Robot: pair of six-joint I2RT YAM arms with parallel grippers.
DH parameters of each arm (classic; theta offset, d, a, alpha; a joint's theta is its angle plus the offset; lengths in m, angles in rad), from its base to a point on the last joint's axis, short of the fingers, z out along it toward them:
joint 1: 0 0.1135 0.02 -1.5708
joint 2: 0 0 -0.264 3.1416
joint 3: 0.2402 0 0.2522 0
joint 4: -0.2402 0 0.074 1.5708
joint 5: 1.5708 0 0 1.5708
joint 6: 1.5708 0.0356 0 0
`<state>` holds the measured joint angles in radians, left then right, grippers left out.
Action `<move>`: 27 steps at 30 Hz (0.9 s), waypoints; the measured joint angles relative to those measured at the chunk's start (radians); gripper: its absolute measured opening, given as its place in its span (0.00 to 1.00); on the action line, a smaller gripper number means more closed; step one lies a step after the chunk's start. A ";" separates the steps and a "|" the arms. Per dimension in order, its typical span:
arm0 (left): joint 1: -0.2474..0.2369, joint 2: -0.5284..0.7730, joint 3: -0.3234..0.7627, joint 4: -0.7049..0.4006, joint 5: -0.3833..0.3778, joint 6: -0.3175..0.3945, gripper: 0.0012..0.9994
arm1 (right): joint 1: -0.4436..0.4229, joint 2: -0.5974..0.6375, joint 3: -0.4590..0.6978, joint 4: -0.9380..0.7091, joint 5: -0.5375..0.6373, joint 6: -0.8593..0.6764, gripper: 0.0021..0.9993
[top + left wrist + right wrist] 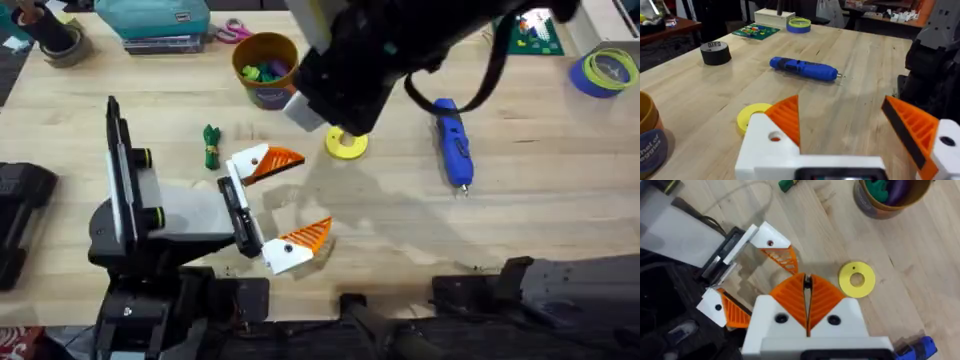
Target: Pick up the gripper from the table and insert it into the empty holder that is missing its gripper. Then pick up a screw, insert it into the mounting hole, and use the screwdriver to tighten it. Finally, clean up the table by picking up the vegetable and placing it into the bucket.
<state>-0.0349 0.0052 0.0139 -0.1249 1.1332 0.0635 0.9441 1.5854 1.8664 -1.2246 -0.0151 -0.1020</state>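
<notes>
Lying right of the spread left tool [285, 200], the screwdriver [452, 141] rests apart.

The vegetable [211, 146] lies left of the left claw [285, 200], the screwdriver [451, 141] far right.

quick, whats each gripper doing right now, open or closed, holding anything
Left gripper: open, orange pads spread wide apart, nothing between them.
Right gripper: closed, with a small dark thing pinched at the pad tips; what it is cannot be told.
</notes>
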 joint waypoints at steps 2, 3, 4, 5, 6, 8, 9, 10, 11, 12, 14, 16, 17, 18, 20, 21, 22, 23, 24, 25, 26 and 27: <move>0.000 0.000 0.000 0.000 0.000 0.000 0.99 | 0.008 0.007 0.000 0.009 0.000 0.000 0.00; 0.000 0.000 0.000 0.000 0.000 0.000 0.99 | 0.012 0.012 0.000 0.016 0.000 0.000 0.00; 0.000 0.000 0.000 0.000 0.000 0.000 0.99 | 0.016 0.015 0.000 0.022 0.000 0.000 0.00; 0.000 0.000 0.000 0.000 0.000 0.000 0.99 | 0.020 0.019 0.000 0.027 0.000 0.000 0.00; 0.000 0.000 0.000 0.000 0.000 0.000 0.99 | 0.024 0.024 0.000 0.033 0.000 0.000 0.00; 0.000 0.000 0.000 0.000 0.000 0.000 0.99 | 0.031 0.032 0.000 0.045 0.000 0.000 0.00; 0.000 0.000 0.000 0.000 0.000 0.000 0.99 | 0.034 0.036 0.000 0.049 0.000 0.000 0.00; 0.000 0.000 0.000 0.000 0.000 0.000 0.99 | 0.038 0.040 0.000 0.054 0.000 0.000 0.00; 0.000 0.000 0.000 0.000 0.000 0.000 0.99 | 0.041 0.043 0.000 0.059 0.000 0.000 0.00; 0.000 0.000 0.000 0.000 0.000 0.000 0.99 | 0.044 0.047 0.000 0.065 0.000 -0.001 0.00; 0.000 0.000 0.000 0.000 0.000 0.000 0.99 | 0.053 0.055 0.000 0.073 0.000 -0.006 0.00; 0.000 0.000 0.000 0.000 0.000 0.000 0.99 | 0.061 0.060 0.000 0.076 0.000 -0.012 0.00; 0.000 0.000 0.000 0.000 0.000 0.000 0.99 | 0.065 0.062 0.000 0.080 0.000 -0.015 0.00; 0.000 0.000 0.000 0.000 0.000 0.000 0.99 | 0.068 0.064 0.000 0.081 0.000 -0.020 0.00; 0.000 0.000 0.000 0.000 0.000 0.000 0.99 | 0.075 0.065 0.000 0.082 0.000 -0.034 0.00; 0.000 0.000 0.000 0.000 0.000 0.000 0.99 | 0.078 0.066 0.000 0.083 0.000 -0.041 0.00; 0.000 0.000 0.000 0.000 0.000 0.000 0.99 | 0.081 0.067 0.000 0.085 0.000 -0.049 0.00; 0.000 0.000 0.000 0.000 0.000 0.000 0.99 | 0.083 0.068 0.000 0.087 0.000 -0.058 0.00; 0.000 0.000 0.000 0.000 0.000 0.000 0.99 | 0.086 0.070 0.000 0.088 0.000 -0.068 0.00; 0.000 0.000 0.000 0.000 0.000 0.000 0.99 | 0.088 0.071 0.000 0.088 0.000 -0.078 0.00; 0.000 0.000 0.000 0.000 0.000 0.000 0.99 | 0.091 0.073 0.000 0.088 0.000 -0.090 0.00; 0.000 0.000 0.000 0.000 0.000 0.000 0.99 | 0.094 0.075 0.000 0.088 -0.002 -0.104 0.00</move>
<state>-0.0349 0.0055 0.0139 -0.1249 1.1334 0.0635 1.0378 1.6604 1.8664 -1.1366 -0.0171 -0.2064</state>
